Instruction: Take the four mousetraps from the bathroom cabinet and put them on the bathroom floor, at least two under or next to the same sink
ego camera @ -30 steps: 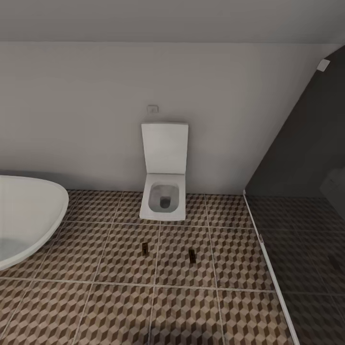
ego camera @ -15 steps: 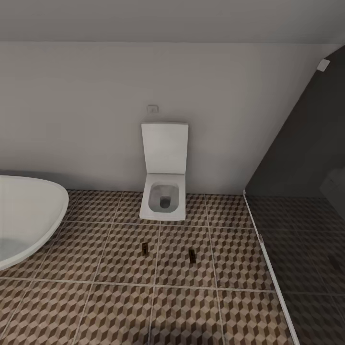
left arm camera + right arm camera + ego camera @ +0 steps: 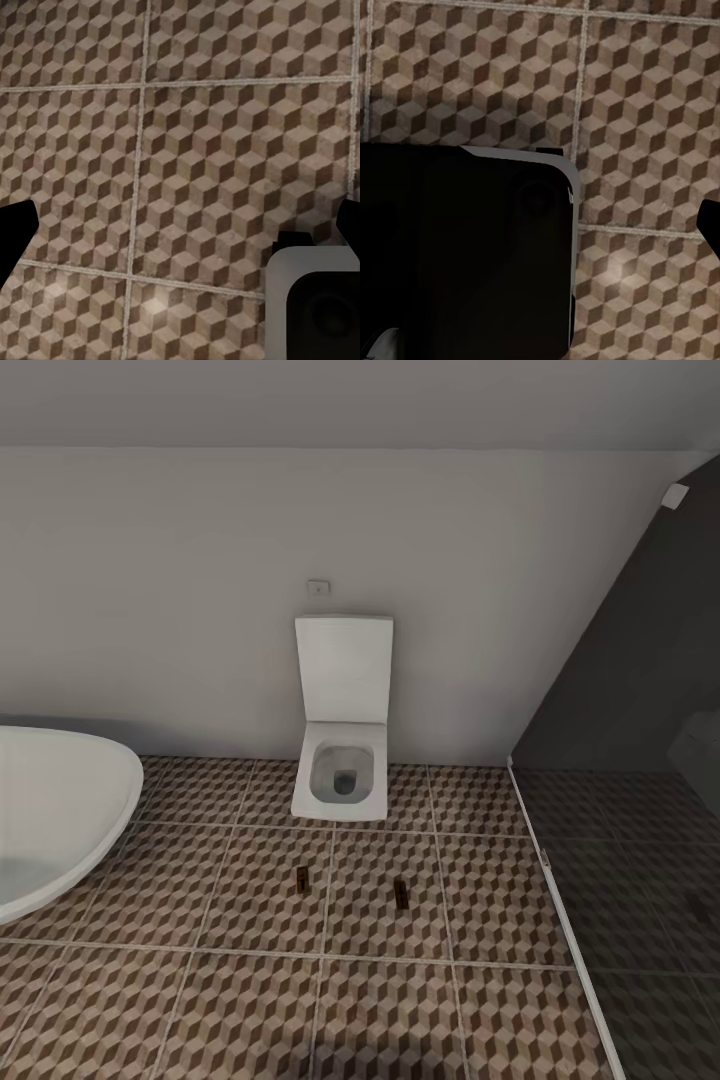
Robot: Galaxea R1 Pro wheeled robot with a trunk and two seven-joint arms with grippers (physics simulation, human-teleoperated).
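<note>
Two mousetraps are lying on the bathroom floor (image 3: 240,1000) in your head view: the left mousetrap (image 3: 301,877) and the right mousetrap (image 3: 401,893), each a small dark-and-tan sliver on the cube-patterned tiles, well apart from each other and in front of the white toilet (image 3: 342,760). A white tub-like basin (image 3: 60,810) is curving in at the left edge, and a dark glass partition (image 3: 640,760) is closing off the right side. You are not looking at the cabinet at this moment, nor at any other traps.

Judging by that, you are probably midway through the job: two traps seem placed, two more seem to be waiting. Whether these two are counting as beside a sink is unclear, since it is hard to tell if the white basin is a sink or a bath.

Your left gripper (image 3: 180,232) is standing with its dark fingertips at the two edges of the wrist picture, wide apart, with only tile between them. For your right gripper (image 3: 712,225), only one dark fingertip is peeking in beside a large black housing, so I cannot tell how it is set.

Next, you are likely needing to turn the base toward the cabinet and fetch another trap.
</note>
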